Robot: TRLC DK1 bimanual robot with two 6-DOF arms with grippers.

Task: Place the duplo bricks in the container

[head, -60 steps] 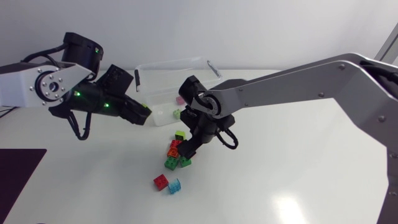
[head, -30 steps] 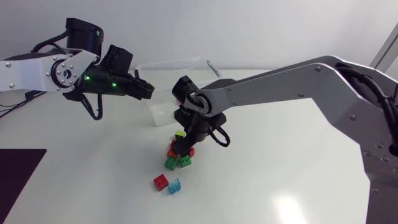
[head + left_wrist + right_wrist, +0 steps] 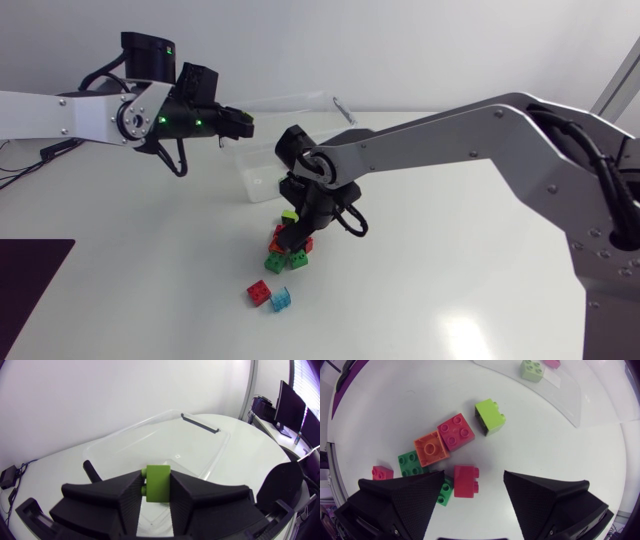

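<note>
White table (image 3: pixel 450 260) bore a clear container (image 3: pixel 200 450); left gripper (image 3: pixel 156 487) clamped a lime brick (image 3: pixel 157 480) over it; right gripper (image 3: pixel 472 482) (jaws apart) straddled a red brick (image 3: pixel 466 481) in the brick pile (image 3: pixel 285 250), at the container's six o'clock.

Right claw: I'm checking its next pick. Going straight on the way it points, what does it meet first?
Probably the red brick, lying between the right claw's open fingers, with a green brick close beside it; depth is unclear.

Head camera overlooks the whole table (image 3: pixel 450 265) from above; close wrist cameras look down on its container (image 3: pixel 200 455), left, and duplo bricks (image 3: pixel 454 433), right.
</note>
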